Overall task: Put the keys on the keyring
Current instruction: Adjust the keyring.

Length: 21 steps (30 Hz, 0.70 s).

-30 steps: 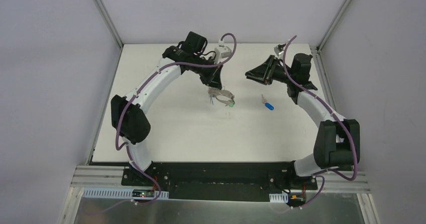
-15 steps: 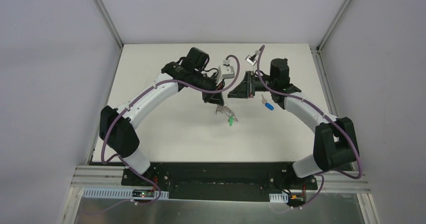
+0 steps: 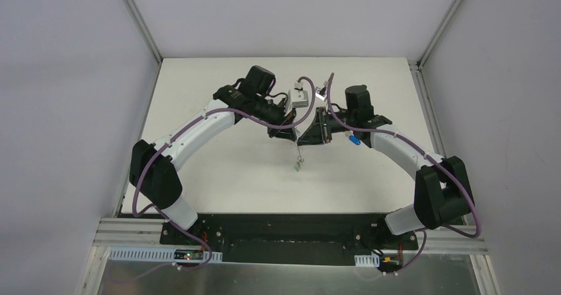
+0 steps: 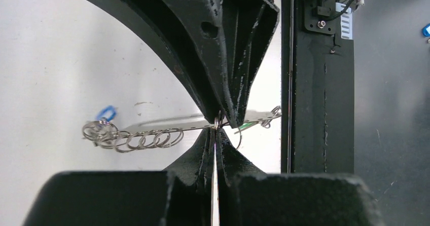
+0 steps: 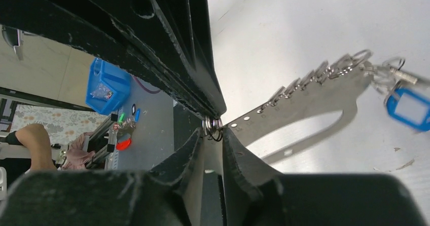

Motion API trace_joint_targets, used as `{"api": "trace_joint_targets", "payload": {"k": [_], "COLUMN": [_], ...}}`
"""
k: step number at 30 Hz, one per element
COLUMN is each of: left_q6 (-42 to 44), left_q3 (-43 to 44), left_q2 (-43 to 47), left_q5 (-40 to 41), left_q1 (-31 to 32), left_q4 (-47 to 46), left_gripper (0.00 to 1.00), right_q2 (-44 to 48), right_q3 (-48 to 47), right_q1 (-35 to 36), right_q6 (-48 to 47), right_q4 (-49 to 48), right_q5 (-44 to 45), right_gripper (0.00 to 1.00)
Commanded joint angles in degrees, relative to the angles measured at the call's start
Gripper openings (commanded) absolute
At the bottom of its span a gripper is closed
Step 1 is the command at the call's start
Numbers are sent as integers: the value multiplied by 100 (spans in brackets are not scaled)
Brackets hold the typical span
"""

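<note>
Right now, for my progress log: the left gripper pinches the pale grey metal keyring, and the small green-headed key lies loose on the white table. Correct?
No: the key lying loose is the blue-headed key, as the top external view shows. The left gripper does pinch the keyring.

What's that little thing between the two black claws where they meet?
The keyring: one of its small metal rings sits where the left gripper and the right gripper meet, clearest in the left wrist view.
</note>
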<state>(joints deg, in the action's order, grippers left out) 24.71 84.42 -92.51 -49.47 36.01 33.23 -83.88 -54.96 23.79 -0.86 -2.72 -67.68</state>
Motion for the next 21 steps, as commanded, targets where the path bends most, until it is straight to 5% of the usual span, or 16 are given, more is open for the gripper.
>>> {"api": "trace_joint_targets", "payload": {"k": [1,9,21], "left_q6": [59,45,-865], "left_q3": [10,-172,-415], "left_q2": [169,161,77], "left_q5": [-394,-524,-880], "left_q1": [-6,-33,-213], "left_q4": [-316,-333,-815], "left_gripper": [0,0,0], "right_q2": [157,179,432], "right_q3": [-214,-230,-243], "right_q1": [49,59,60], "right_q6": [-461,-480,-925], "right_q4": [193,191,612], "right_q5": [23,49,199], "right_gripper": [17,0,0]}}
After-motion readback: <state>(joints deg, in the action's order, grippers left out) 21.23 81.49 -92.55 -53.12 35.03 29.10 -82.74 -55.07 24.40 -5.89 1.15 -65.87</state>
